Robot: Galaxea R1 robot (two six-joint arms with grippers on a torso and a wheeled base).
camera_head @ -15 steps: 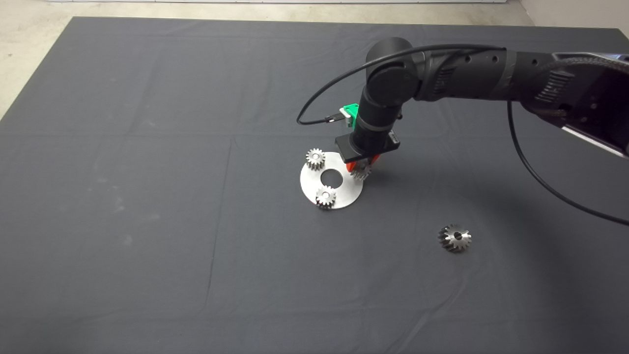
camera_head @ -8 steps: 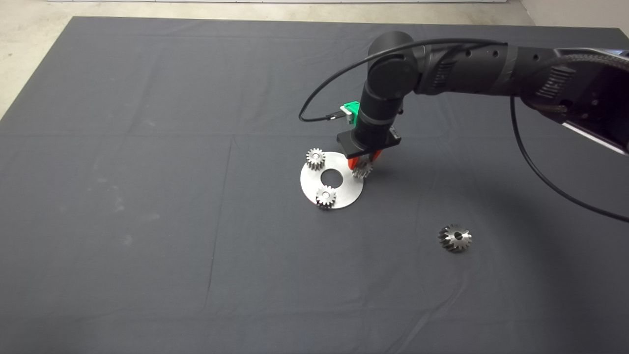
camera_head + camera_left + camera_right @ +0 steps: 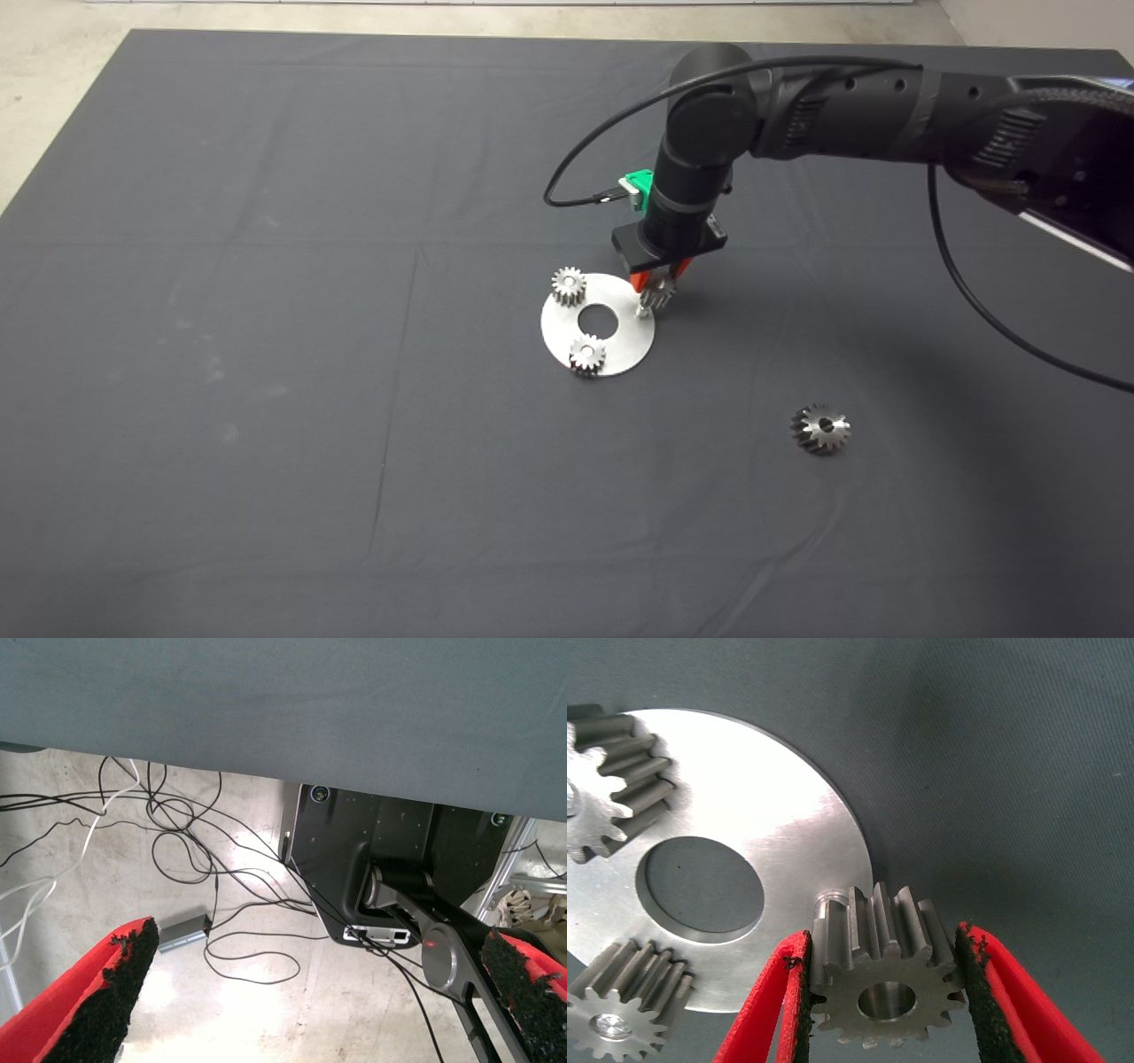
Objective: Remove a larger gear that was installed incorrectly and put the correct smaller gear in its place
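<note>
On one plate, two gears; right fingers grip the smaller gear.

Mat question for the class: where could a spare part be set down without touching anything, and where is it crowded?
The mat lies bare left of the round plate, and along the near edge below the larger gear. It is crowded at the plate: two gears sit on it, and the right pincer holds the smaller gear over its pin.
</note>
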